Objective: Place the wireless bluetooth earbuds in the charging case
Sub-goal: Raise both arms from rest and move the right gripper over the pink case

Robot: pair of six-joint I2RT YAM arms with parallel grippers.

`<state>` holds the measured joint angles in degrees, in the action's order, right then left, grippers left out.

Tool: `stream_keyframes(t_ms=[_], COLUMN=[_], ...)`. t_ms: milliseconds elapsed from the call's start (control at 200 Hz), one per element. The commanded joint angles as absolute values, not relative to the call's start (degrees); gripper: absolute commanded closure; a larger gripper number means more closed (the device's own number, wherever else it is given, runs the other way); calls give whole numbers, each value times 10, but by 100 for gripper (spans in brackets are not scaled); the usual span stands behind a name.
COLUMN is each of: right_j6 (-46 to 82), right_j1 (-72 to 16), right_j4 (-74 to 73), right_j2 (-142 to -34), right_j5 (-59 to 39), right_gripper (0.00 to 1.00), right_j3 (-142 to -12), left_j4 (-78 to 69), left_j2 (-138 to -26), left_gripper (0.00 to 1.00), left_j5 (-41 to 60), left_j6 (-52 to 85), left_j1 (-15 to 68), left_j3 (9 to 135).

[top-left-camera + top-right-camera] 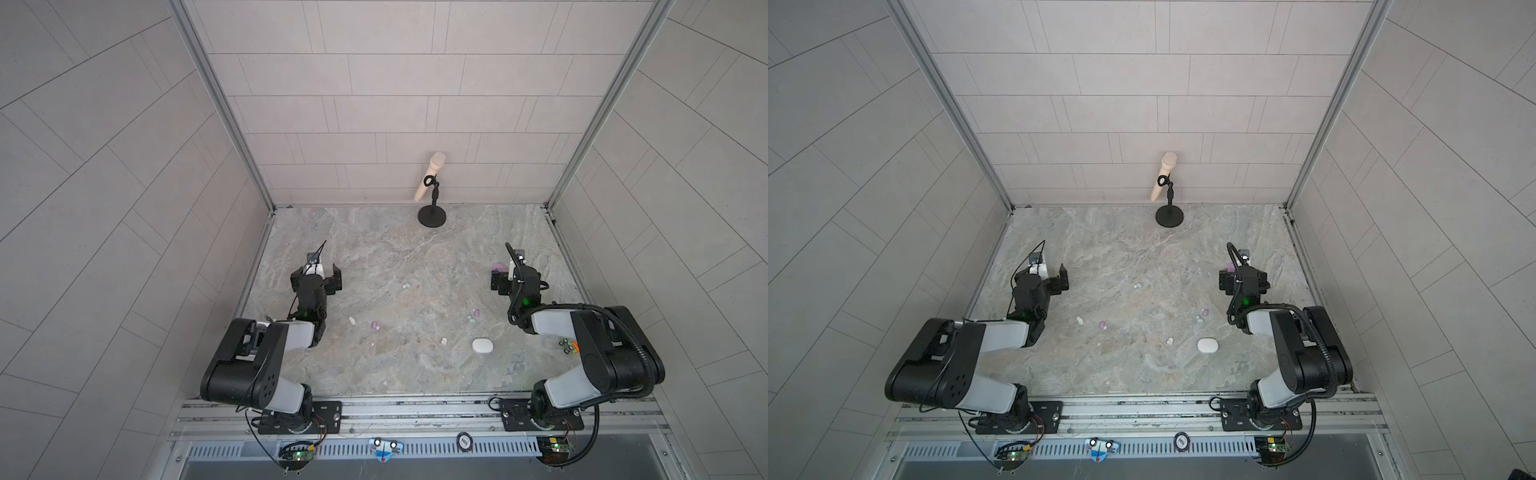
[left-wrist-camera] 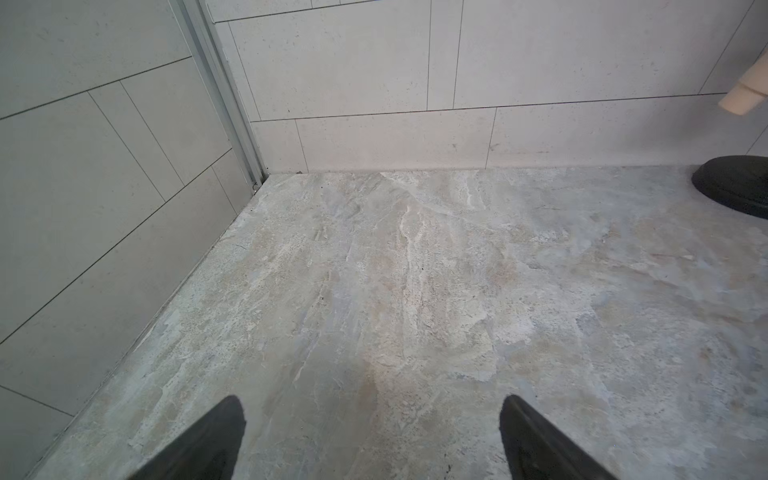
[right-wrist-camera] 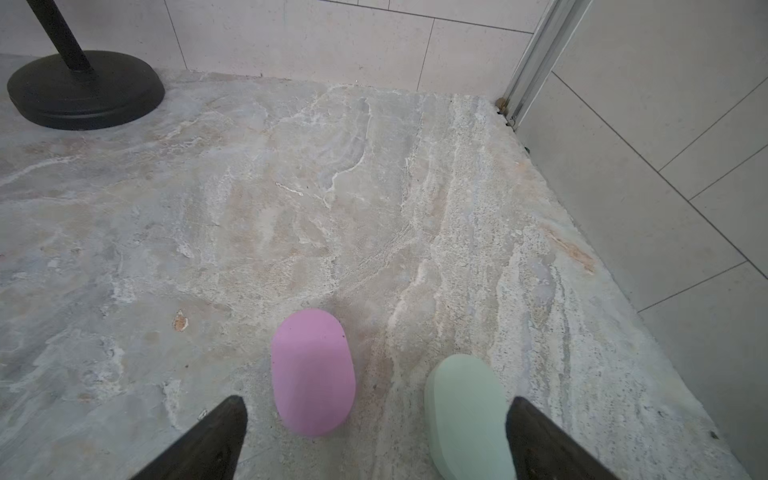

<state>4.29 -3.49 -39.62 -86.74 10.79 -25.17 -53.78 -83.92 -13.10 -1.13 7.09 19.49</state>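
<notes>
Several tiny earbuds lie loose mid-table in both top views: a white one [image 1: 352, 320], a lilac one [image 1: 375, 325] [image 1: 1102, 325], and a mint one [image 1: 471, 319]. A closed white charging case [image 1: 482, 345] [image 1: 1207, 345] rests toward the front right. A lilac case [image 3: 313, 372] and a mint-green case [image 3: 465, 415] lie side by side between the fingers of my right gripper [image 3: 376, 401] [image 1: 516, 276], which is open and holds nothing. My left gripper [image 2: 374, 405] [image 1: 316, 274] hangs open over bare table, left of the earbuds.
A beige microphone on a black stand [image 1: 432, 216] [image 3: 83, 89] is at the back wall. A small green-and-orange toy [image 1: 568, 345] lies beside the right arm. Tiled walls close in the table at the left, back and right.
</notes>
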Motion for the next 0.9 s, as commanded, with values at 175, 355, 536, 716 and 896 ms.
stream_keyframes(t_ms=[175, 355, 536, 716, 896], right_j6=[33, 33, 33, 14, 50], right_j1=[-38, -38, -38, -38, -37], right_j4=[-396, -396, -396, -398, -36], right_j2=[-872, -872, -872, -847, -781], right_j5=[116, 116, 117, 110, 127], right_gripper=[1, 1, 1, 0, 0], right_j3=[-261, -261, -261, -266, -437], left_j4=[-552, -551, -550, -494, -232], left_j2=[-843, -842, -844, -806, -748], left_gripper=[0, 0, 0, 0, 0], left_j5=[-129, -127, -128, -145, -221], left_j6=[-13, -13, -13, -26, -40], left_j1=[66, 65, 65, 78, 124], left_j3=[204, 205, 205, 220, 338])
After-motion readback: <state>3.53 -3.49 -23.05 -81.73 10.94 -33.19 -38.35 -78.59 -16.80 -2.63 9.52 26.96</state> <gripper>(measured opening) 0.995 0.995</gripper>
